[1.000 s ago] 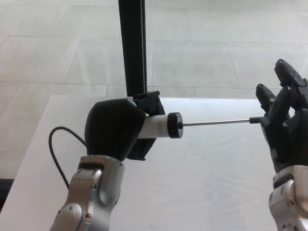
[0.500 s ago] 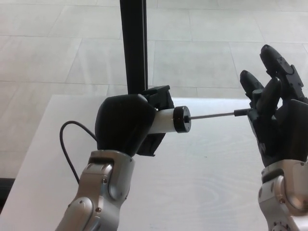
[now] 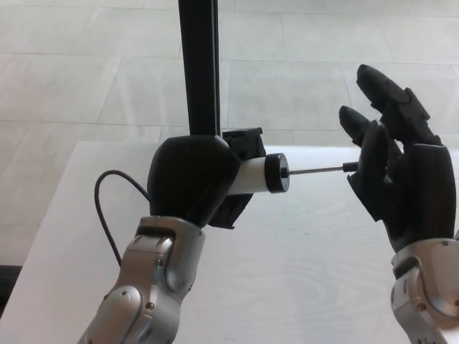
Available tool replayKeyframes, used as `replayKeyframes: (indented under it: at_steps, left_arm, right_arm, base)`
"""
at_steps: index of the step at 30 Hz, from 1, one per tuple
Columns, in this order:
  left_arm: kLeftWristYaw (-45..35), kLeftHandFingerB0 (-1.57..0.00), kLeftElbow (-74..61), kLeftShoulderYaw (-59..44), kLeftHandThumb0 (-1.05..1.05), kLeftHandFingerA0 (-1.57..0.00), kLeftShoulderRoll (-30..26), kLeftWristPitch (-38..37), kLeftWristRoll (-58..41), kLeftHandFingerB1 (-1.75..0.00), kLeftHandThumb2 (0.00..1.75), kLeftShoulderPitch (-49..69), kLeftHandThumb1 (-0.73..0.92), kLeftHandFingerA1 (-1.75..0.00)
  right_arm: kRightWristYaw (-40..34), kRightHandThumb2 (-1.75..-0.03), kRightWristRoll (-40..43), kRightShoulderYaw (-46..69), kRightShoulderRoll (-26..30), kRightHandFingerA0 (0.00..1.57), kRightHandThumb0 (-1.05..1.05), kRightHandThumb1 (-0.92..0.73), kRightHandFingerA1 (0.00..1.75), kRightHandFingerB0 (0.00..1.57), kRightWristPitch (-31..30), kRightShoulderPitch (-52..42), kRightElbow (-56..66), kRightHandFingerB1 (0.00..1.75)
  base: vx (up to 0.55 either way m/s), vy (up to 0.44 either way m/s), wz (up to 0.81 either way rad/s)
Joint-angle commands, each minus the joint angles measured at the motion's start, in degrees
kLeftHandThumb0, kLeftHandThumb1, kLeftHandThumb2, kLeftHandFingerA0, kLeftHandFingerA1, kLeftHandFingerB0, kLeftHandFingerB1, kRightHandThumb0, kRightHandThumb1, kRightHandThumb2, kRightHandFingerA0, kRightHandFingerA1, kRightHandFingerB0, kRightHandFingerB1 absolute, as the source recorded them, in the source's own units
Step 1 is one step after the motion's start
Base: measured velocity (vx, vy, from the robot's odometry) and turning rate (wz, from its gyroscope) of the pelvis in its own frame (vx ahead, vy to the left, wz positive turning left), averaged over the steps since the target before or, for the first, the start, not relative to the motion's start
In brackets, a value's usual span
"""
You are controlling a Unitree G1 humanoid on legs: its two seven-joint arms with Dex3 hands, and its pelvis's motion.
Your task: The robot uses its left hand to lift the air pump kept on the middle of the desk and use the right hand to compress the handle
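An air pump, its white barrel ending in a black cap, is held horizontally above the middle of a white desk, with a thin metal rod extending from the cap toward the right of the picture. The robot's left hand is wrapped around the barrel, its fingers closed on the pump and covering most of the body, so that only the cap end and a black fitting behind the hand are visible. At the far end of the rod, the right hand stands upright with its palm turned toward the pump; the rod's dark tip meets the hand at the base of its fingers, which are raised and slightly spread rather than curled around anything. Whether the handle itself lies under the palm cannot be made out. A black hose loops from behind the left hand down across the desk's left side. A black vertical post rises behind the pump, against a floor of pale tiles.
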State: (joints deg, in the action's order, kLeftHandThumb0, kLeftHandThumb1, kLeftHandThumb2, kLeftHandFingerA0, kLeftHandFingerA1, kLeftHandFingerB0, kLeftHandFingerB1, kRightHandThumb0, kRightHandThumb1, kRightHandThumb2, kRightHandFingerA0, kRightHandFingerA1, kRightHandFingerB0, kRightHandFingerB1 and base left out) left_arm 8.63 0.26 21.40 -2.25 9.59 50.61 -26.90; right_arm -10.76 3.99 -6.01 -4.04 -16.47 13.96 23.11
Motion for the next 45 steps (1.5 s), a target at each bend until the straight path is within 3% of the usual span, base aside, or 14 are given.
replayKeyframes:
  at_steps: [1,7,8,17,18,23,26,34,35,37,42,43,44,45]
  left_arm:
    - [-0.23,-0.79,0.41,0.64,-0.21,-0.95,-0.32,1.18,0.98,-1.53,1.29,-2.28,0.4,-1.75]
    - [-1.05,-0.81,0.68,1.43,-0.22,-0.97,1.42,3.31,1.01,-1.38,1.21,-4.22,0.47,-1.73]
    - [-1.07,-0.95,0.66,1.66,-0.23,-1.24,1.9,3.92,1.22,-1.09,1.2,-4.52,0.5,-1.34]
    - [-1.7,-0.9,1.04,4.46,-0.18,-1.03,4.23,7.32,3.65,-1.14,1.19,-6.46,0.48,-1.54]
    - [-1.93,-0.95,1.23,4.71,-0.16,-1.21,4.6,7.7,3.52,-1.02,1.16,-6.75,0.52,-1.26]
    - [-1.13,-0.94,1.52,5.06,-0.18,-1.13,4.88,7.95,3.68,-0.96,1.1,-6.83,0.47,-1.25]
    - [-0.83,-0.9,2.23,5.42,-0.23,-1.03,6.22,8.49,3.03,-1.08,0.76,-6.75,0.52,-1.65]
    - [0.23,-0.86,5.33,7.65,-0.29,-1.02,3.89,7.23,5.27,-0.76,0.6,-8.82,0.58,-1.17]
    - [0.23,-0.84,5.62,7.85,-0.28,-1.0,3.8,7.56,5.48,-0.75,0.62,-9.07,0.58,-1.29]
    - [-1.52,-0.83,5.83,8.37,-0.32,-1.0,3.13,8.23,5.85,-0.69,0.6,-9.7,0.63,-1.3]
    - [-1.59,-0.84,6.18,9.6,-0.29,-1.04,2.58,9.02,6.94,-0.75,0.72,-9.75,0.59,-1.57]
    - [-0.69,-0.83,6.34,9.71,-0.23,-1.0,2.73,9.26,7.24,-1.15,0.93,-9.6,0.52,-1.7]
    - [-0.47,-0.8,6.34,9.88,-0.18,-0.96,2.58,9.28,7.32,-1.41,1.08,-9.18,0.48,-1.75]
    - [-0.37,-0.83,5.95,9.76,-0.19,-0.94,2.12,8.83,6.93,-1.35,1.05,-8.47,0.54,-1.75]
  right_arm:
    - [0.91,-0.83,-3.87,-1.75,1.42,0.21,-0.71,-0.92,0.38,0.24,-1.57,-0.73,0.13,0.36]
    - [0.04,-0.78,-4.99,-2.14,0.16,0.15,-0.76,-0.92,0.39,0.23,-1.09,0.2,-0.06,0.38]
    - [-0.1,-0.78,-5.23,-2.18,-0.09,0.16,-0.77,-0.92,0.38,0.24,-0.84,0.51,-0.24,0.37]
    - [-2.09,-0.78,-7.02,-1.95,-3.22,0.15,-0.79,-0.92,0.41,0.24,-0.41,3.5,-0.42,0.38]
    - [-2.44,-0.81,-7.84,-2.04,-3.44,0.14,-0.77,-0.92,0.41,0.22,-0.66,3.65,-0.14,0.39]
    - [-2.31,-0.83,-8.0,-1.83,-4.39,0.13,-0.76,-0.92,0.4,0.19,0.15,4.2,-0.51,0.38]
    - [-2.39,-0.82,-7.78,-2.09,-5.79,0.15,-0.77,-0.92,0.43,0.19,0.93,5.13,-0.78,0.38]
    - [-1.2,-0.78,-8.78,-2.42,-5.47,0.11,-0.85,-0.92,0.43,0.18,-0.06,6.15,-0.06,0.37]
    - [-0.01,-1.14,-8.23,-2.34,-4.76,0.01,-0.35,-0.53,0.52,0.0,0.04,5.98,0.18,0.49]
    - [0.26,-1.14,-8.06,-2.06,-4.57,0.01,-0.36,-0.52,0.52,0.0,-0.15,6.0,0.02,0.49]
    - [1.45,-1.15,-6.65,-0.62,-4.0,0.0,-0.36,-0.53,0.52,0.0,-0.29,5.04,-0.62,0.49]
    - [1.85,-1.15,-6.45,-0.21,-3.71,0.0,-0.36,-0.54,0.52,0.0,0.07,4.82,-0.69,0.49]
    - [2.1,-0.8,-6.02,0.55,-3.52,0.08,-0.84,-0.92,0.39,0.14,-0.29,4.21,0.06,0.37]
    - [2.1,-0.87,-5.81,1.64,-3.23,0.07,-0.82,-0.92,0.4,0.13,-0.28,4.05,0.68,0.39]
  base:
    - [0.0,0.0,0.0]
    - [0.0,0.0,0.0]
    - [0.0,0.0,0.0]
    - [0.0,0.0,0.0]
    - [0.0,0.0,0.0]
    - [0.0,0.0,0.0]
    - [0.0,0.0,0.0]
    - [0.0,0.0,0.0]
    - [0.0,0.0,0.0]
    - [0.0,0.0,0.0]
    - [0.0,0.0,0.0]
    - [0.0,0.0,0.0]
    - [0.0,0.0,0.0]
    - [0.0,0.0,0.0]
